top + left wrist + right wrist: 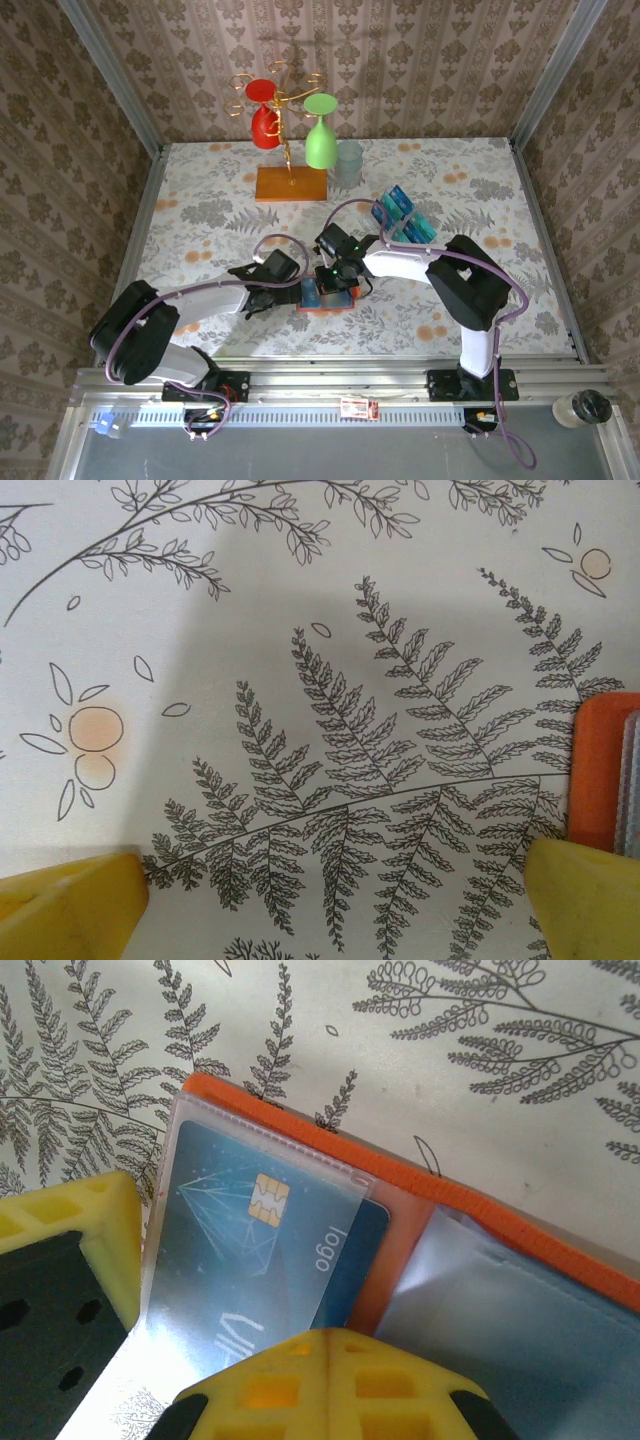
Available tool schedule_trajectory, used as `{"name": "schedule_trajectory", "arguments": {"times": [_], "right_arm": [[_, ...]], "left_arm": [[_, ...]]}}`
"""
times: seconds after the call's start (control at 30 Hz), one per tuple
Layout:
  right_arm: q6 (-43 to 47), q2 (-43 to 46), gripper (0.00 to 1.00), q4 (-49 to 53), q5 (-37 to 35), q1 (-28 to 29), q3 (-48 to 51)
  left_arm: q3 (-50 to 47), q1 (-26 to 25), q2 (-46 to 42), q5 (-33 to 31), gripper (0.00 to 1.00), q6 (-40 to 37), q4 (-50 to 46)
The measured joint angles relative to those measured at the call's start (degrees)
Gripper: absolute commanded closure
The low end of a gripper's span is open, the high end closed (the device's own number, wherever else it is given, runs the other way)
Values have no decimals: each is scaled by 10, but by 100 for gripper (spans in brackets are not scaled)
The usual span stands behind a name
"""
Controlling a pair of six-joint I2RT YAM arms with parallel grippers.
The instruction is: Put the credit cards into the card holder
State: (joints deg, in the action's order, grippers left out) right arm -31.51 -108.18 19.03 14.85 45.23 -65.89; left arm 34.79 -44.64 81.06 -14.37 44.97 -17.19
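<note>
Right wrist camera had the close action: my right gripper [325,1345] was pressed shut with nothing between the jaws, tip down at the outer end of a blue card [250,1250]. That card sat mostly under the clear sleeve of the open orange wallet [395,1250], one corner poking out toward the fold. Whether the tip actually touched plastic, I could not tell. To do this well, I judged, I should nudge the card flat and straight, away from the fold, low and slow, so the sleeve didn't buckle and the wallet didn't skate.

Left wrist view had my left gripper [335,910] spread wide open over the table [300,580], its right finger just beside the wallet's orange edge, handy as a brace.

Overhead gave what the wrists couldn't. The wallet lay near the table's front edge, about midway along, with both arms bent in over it. The other cards [400,212] stood bunched toward the right edge. The wrist close-up, in return, gave the card's depth in the sleeve, too small to read from above.
</note>
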Motion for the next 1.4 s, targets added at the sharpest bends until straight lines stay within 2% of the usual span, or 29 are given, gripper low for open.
{"name": "schedule_trajectory", "arguments": {"times": [0.47, 0.6, 0.73, 0.93, 1.13, 1.4], "right_arm": [[-2, 10, 100, -7, 17, -13, 0], [-4, 55, 90, -7, 20, -27, 14], [-4, 109, 89, -7, 21, -44, 36], [-3, 159, 89, -7, 22, -79, 78], [0, 169, 92, -6, 33, -112, 118], [2, 167, 98, -10, 62, -82, 125]], "left_arm": [[0, 1, -30, 4, 0, 0, -11], [0, 2, -82, 2, 0, 0, -33], [0, 7, -130, -2, 0, 0, -56], [2, 8, -178, -1, 0, 1, -75], [17, -10, -191, 0, 0, 14, -75], [27, -25, -161, -13, 0, 31, -83]]}}
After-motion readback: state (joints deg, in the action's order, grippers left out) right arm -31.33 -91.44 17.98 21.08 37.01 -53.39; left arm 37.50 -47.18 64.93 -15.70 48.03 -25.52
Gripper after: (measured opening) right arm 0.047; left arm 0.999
